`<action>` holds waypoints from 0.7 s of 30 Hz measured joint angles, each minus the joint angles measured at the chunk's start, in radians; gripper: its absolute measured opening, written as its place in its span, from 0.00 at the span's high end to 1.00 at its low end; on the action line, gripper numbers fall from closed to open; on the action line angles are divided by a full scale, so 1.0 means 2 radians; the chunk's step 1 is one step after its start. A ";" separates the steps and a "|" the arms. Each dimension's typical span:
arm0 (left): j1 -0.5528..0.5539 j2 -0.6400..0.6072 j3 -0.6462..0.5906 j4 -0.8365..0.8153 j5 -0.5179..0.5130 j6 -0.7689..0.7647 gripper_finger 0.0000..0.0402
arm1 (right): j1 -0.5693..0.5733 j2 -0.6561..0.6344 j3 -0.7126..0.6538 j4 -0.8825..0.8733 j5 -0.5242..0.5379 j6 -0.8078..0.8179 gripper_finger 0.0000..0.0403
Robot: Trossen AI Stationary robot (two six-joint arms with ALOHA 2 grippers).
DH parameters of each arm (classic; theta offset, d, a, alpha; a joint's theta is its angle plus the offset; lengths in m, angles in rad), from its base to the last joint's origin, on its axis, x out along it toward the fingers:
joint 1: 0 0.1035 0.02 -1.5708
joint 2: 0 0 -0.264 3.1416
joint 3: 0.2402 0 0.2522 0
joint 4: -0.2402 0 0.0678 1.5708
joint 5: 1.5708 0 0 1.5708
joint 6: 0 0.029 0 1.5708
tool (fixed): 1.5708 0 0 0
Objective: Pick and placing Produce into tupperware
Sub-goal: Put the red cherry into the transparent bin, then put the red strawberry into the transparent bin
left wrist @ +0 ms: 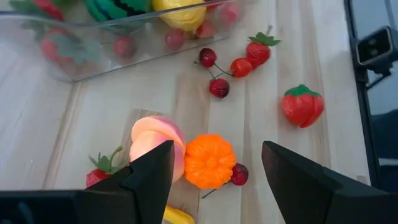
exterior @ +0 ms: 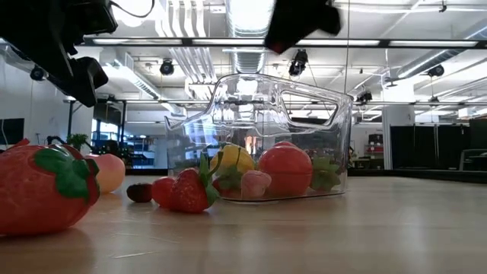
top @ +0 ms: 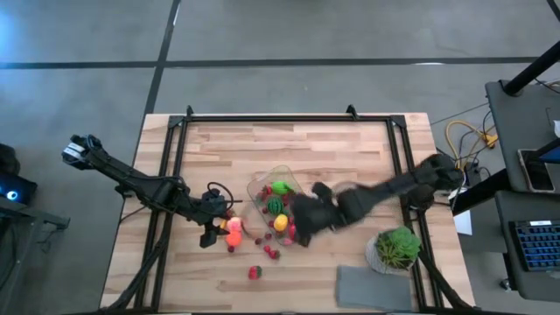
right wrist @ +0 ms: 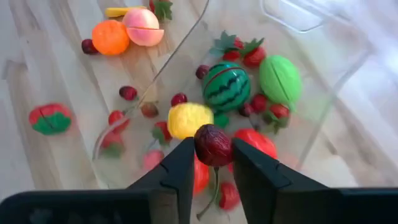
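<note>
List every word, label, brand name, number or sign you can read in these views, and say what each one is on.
None can be read in any view.
The produce, the tupperware and the wooden table carry no print.
The keyboard beside the table has keys too small to read.
The screens and fittings in the room behind the table show no legible sign.
The right gripper and left gripper bear no markings.

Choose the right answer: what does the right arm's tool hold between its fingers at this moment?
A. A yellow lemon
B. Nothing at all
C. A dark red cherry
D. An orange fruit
C. In the right wrist view, the right tool is shut on a dark red cherry, above the clear tub with the watermelon and lemon inside.
</note>
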 joint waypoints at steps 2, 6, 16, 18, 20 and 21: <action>0.000 0.000 0.000 0.000 -0.005 -0.009 0.43 | -0.031 0.005 -0.001 0.017 -0.052 -0.024 0.73; 0.000 0.000 0.000 -0.003 -0.006 -0.034 0.43 | -0.062 0.021 0.000 0.022 -0.110 -0.055 0.63; 0.009 -0.009 0.000 -0.086 -0.035 -0.209 0.43 | -0.069 -0.003 0.003 0.012 -0.041 -0.055 0.41; 0.024 -0.005 0.000 -0.128 -0.044 -0.280 0.43 | -0.070 -0.015 0.003 0.007 -0.031 -0.048 0.39; 0.042 0.000 -0.001 -0.166 -0.046 -0.290 0.43 | -0.073 -0.023 0.003 -0.007 -0.025 -0.042 0.38; 0.050 0.005 -0.001 -0.171 -0.047 -0.265 0.43 | -0.075 -0.025 0.003 -0.014 -0.025 -0.041 0.38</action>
